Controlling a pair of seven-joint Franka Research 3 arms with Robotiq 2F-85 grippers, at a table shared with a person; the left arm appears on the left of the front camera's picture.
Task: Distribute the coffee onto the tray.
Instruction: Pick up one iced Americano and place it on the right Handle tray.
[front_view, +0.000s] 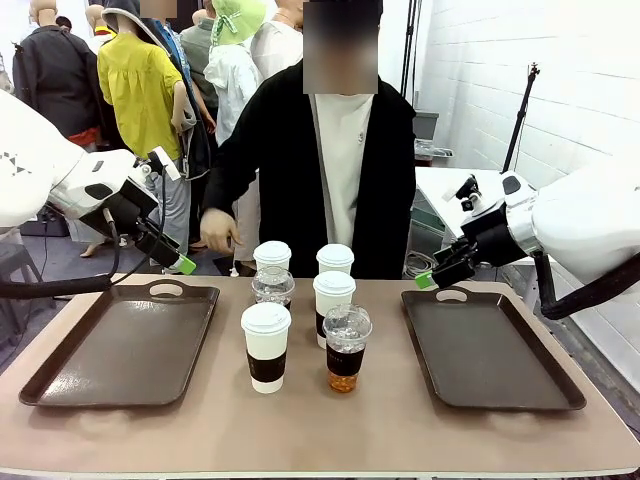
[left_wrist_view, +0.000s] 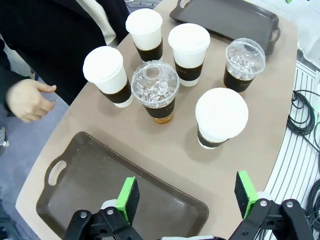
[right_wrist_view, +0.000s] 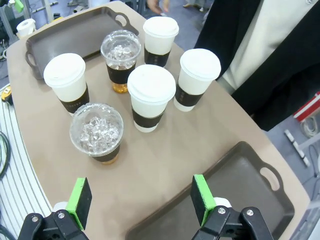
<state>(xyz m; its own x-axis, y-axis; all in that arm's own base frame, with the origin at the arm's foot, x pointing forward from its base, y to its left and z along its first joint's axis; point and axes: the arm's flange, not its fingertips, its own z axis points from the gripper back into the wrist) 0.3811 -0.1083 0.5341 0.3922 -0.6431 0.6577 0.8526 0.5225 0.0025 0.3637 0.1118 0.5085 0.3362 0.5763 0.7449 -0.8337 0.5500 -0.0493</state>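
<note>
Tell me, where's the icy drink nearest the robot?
In the front view, the near clear cup stands just right of the front white cup, between the left tray and the right tray.

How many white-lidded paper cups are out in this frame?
4 white paper cups, clustered together: front left, centre right, back left, back right. None appears hidden.

**Around the work area**

A tan, round-cornered bench (front_view: 320, 435) spans the foreground. At its far edge stands a person in an open black jacket (front_view: 285, 150) over a white shirt (front_view: 343, 140). A white-painted brick wall (front_view: 570, 70) rises at the right, with a thin black stand (front_view: 520, 115) before it. In the left wrist view, black cables (left_wrist_view: 299, 125) coil on a white ribbed surface (left_wrist_view: 295, 175) below the bench edge.
</note>
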